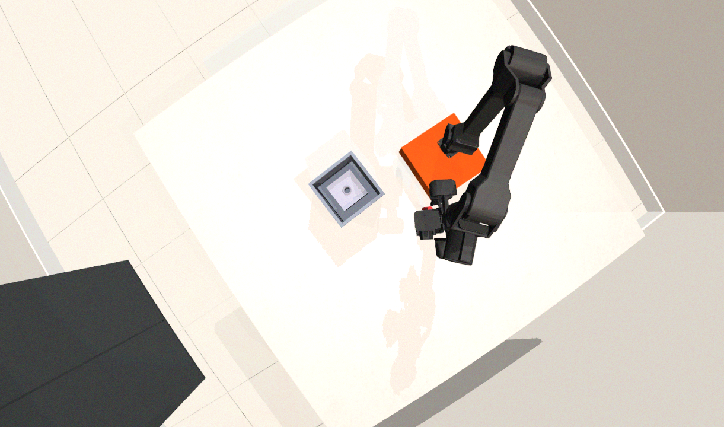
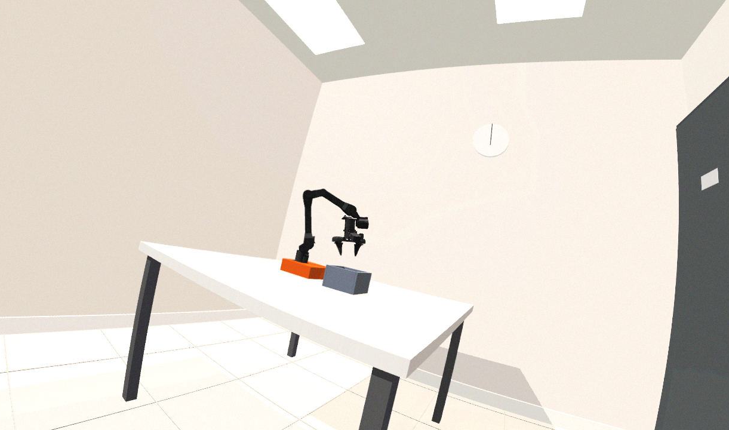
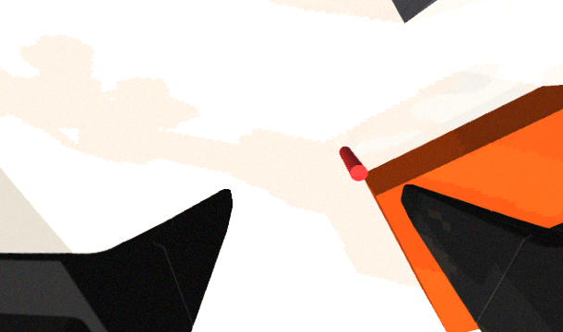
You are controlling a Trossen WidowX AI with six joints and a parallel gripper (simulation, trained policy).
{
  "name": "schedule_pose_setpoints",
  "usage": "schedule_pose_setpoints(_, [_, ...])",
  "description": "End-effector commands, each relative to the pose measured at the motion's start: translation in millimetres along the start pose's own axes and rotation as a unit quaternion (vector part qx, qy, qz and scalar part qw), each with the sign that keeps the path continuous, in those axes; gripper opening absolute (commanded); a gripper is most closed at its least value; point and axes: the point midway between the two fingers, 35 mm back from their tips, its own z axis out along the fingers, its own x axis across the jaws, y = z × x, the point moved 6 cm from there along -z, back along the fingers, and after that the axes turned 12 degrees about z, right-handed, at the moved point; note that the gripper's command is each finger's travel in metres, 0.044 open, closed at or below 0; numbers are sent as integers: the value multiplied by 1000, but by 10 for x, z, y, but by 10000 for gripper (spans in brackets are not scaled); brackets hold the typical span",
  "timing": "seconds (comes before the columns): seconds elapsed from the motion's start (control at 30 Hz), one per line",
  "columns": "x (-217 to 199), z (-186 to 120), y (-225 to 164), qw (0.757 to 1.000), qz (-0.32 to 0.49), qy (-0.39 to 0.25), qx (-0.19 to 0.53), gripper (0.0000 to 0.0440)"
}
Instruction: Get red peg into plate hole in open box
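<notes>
The red peg (image 1: 427, 208) (image 3: 353, 163) appears to stand upright on the table, close to a corner of the orange block; the exterior view does not show it. My gripper (image 2: 348, 254) (image 3: 316, 195) is open and empty, pointing down, high above the table. In the wrist view the peg is beyond the fingertips, nearer the right finger. In the top view the wrist partly covers the peg. The open grey-blue box (image 1: 362, 210) (image 2: 341, 279) (image 3: 413, 6) stands left of the peg in the top view. The pale plate (image 1: 354, 198) at its bottom has an empty round hole (image 1: 346, 190).
The orange block (image 1: 420, 153) (image 2: 297, 269) (image 3: 503, 161) carries the arm's base and lies beside the peg. The white table (image 1: 258, 212) (image 2: 388, 321) bears the box and the block. A dark cabinet-like shape (image 1: 77, 340) is at the lower left of the top view.
</notes>
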Motion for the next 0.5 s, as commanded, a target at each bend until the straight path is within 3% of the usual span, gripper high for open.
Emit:
schedule_pose_setpoints(0.0, [-78, 145, 30, 999, 31, -35, -2, 440])
schedule_pose_setpoints(0.47, [-273, 770, 29, 988, 129, -84, -8, 440])
